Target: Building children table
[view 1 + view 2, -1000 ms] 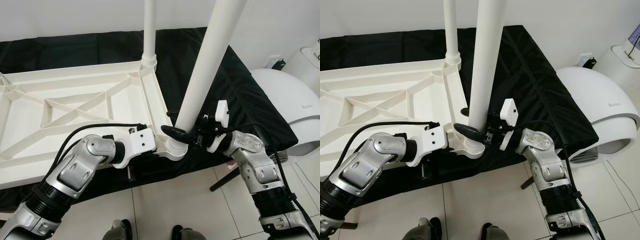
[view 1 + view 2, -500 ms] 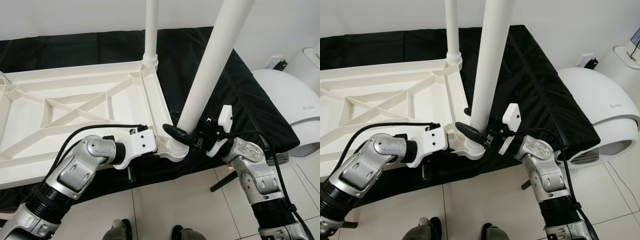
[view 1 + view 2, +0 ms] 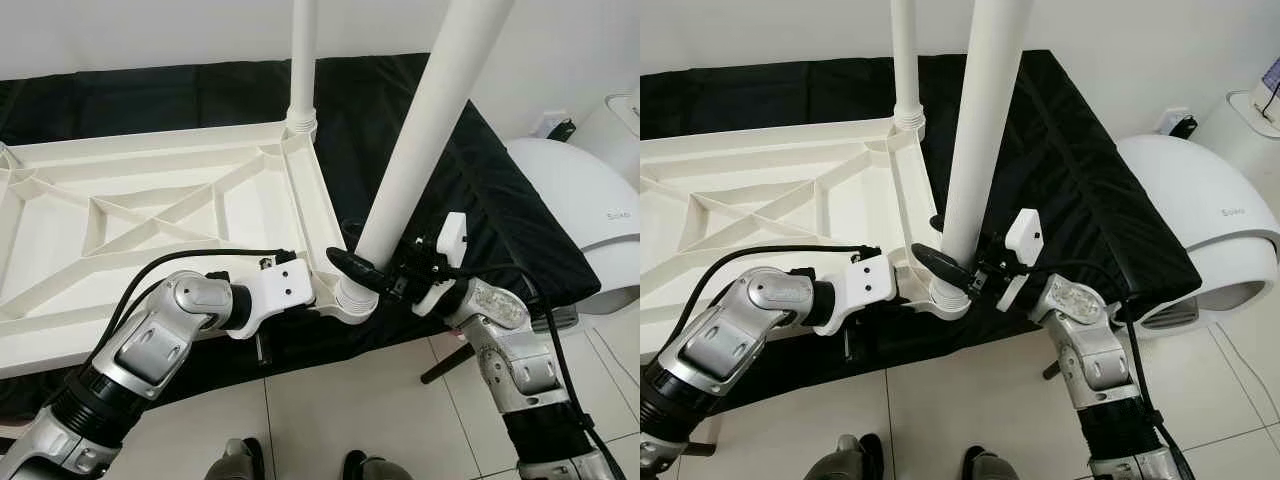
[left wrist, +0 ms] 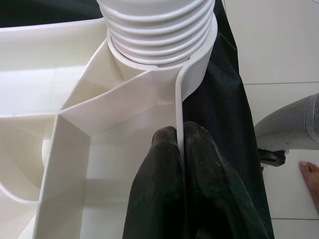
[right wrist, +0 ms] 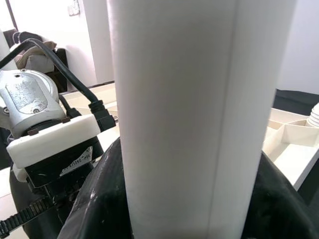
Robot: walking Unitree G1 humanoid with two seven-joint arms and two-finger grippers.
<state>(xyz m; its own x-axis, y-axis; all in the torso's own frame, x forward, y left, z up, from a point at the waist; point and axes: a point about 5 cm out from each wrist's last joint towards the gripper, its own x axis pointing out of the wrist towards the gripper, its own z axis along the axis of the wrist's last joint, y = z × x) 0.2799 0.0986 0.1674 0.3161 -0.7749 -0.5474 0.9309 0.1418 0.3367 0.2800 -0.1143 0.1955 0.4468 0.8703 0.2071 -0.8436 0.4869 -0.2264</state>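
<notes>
Sensibly, you pinch the tabletop rim (image 4: 179, 114) with your left gripper (image 4: 180, 149) just beside the corner socket (image 3: 350, 296), steadying it while your right gripper (image 3: 372, 278) clamps the table leg (image 3: 425, 130) standing in it.

Black cloth (image 3: 500, 190) draped over the desk; rounded white appliance (image 3: 585, 215) just beside it, on pale tiled floor (image 3: 330, 400).

1. The near table leg (image 3: 420, 150) and the far table leg (image 3: 302, 60) are both cut off by the upper picture edge.
2. The tabletop (image 3: 150, 210) runs past the left edge.
3. The near table leg hides part of the right gripper (image 3: 362, 270).
4. The white domed appliance (image 3: 1210, 230) is cut off at the right edge.
</notes>
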